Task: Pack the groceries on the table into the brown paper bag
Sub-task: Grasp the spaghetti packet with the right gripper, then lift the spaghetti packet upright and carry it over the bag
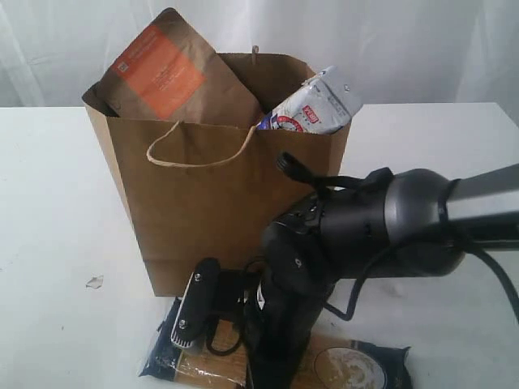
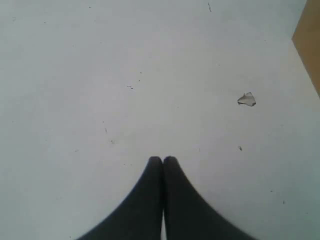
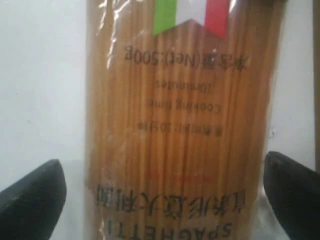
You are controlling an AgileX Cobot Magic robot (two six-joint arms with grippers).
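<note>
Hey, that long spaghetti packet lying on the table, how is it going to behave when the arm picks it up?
The spaghetti packet is probably fairly stiff, since straight dry strands fill it. Its glossy film shows glare, so it may slip in the right tool, which stands open around it. Being long, it could tilt unless gripped near its middle.

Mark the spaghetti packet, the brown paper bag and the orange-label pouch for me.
spaghetti packet [image 3: 182,125], right wrist view, on the clear wrap over the strands.
brown paper bag [image 1: 211,219], exterior view, on the middle of its front wall.
orange-label pouch [image 1: 162,73], exterior view, on the orange label.
</note>
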